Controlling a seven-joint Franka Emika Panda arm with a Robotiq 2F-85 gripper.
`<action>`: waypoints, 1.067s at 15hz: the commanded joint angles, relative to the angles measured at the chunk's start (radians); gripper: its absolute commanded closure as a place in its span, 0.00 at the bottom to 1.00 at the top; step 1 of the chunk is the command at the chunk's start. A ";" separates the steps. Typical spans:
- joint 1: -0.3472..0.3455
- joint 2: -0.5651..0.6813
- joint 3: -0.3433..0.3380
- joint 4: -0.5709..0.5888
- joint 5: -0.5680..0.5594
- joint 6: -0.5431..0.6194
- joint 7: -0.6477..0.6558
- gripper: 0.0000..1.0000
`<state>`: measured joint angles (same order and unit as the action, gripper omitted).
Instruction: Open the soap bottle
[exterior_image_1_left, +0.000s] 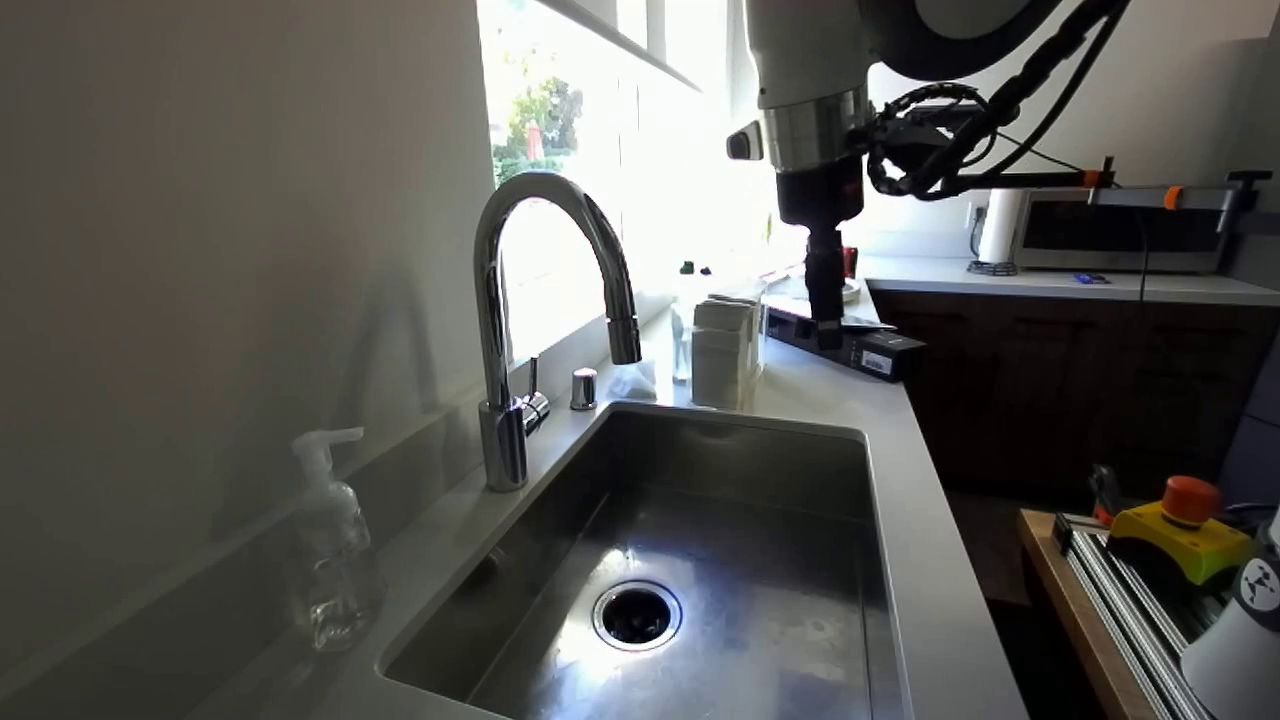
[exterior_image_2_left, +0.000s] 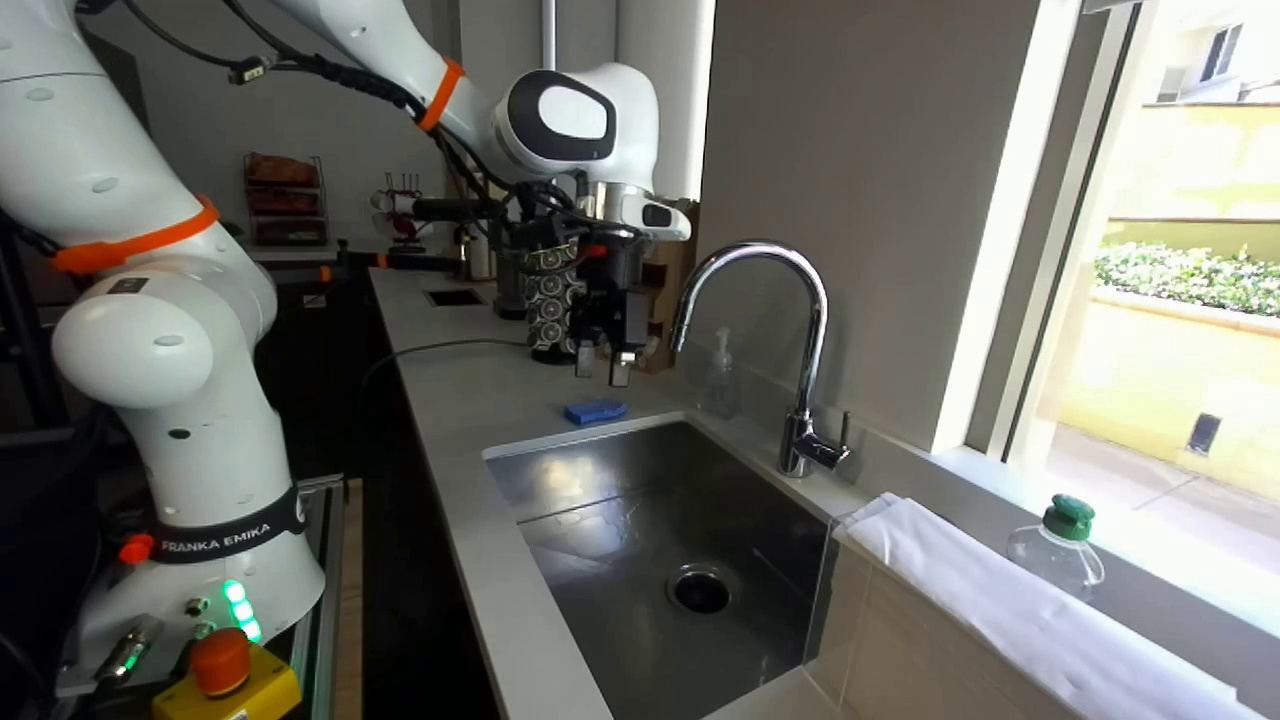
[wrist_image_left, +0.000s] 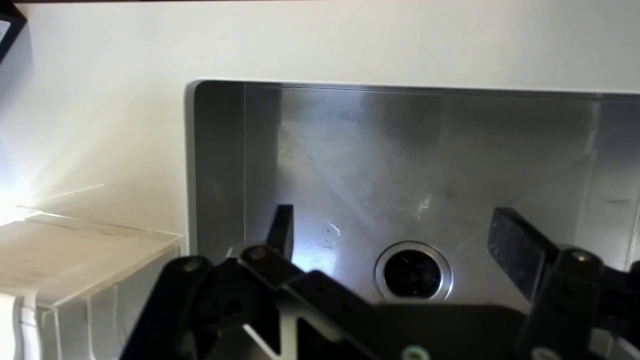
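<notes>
The soap bottle (exterior_image_2_left: 1060, 550) appears to be the squat, pale see-through one with a narrower green cap (exterior_image_2_left: 1069, 516), upright on the window side behind a folded white cloth. The cap is on it. In an exterior view a pale bottle (exterior_image_1_left: 682, 345) with a dark top, washed out by glare, stands behind the towel bin. My gripper (exterior_image_2_left: 603, 365) points down, open, high above the sink and well apart from the bottle. It also shows in an exterior view (exterior_image_1_left: 826, 335). In the wrist view its fingers (wrist_image_left: 395, 222) are spread with nothing between them; the bottle is out of that view.
The steel sink (exterior_image_1_left: 740, 420) lies below, with an arched faucet (exterior_image_1_left: 492, 330) on its window side. A clear pump bottle (exterior_image_1_left: 335, 570) stands by the wall. A clear bin of white towels (exterior_image_1_left: 722, 350), a black box (exterior_image_1_left: 880, 355) and a blue sponge (exterior_image_2_left: 596, 411) flank the sink.
</notes>
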<state>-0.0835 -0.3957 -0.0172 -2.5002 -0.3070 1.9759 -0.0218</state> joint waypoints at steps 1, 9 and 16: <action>-0.036 -0.068 -0.021 -0.040 -0.027 -0.009 0.056 0.00; -0.123 -0.207 -0.070 -0.092 -0.046 -0.075 0.070 0.00; -0.191 -0.289 -0.120 -0.132 -0.084 -0.077 0.068 0.00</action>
<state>-0.2547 -0.6293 -0.1265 -2.5918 -0.3627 1.9159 0.0342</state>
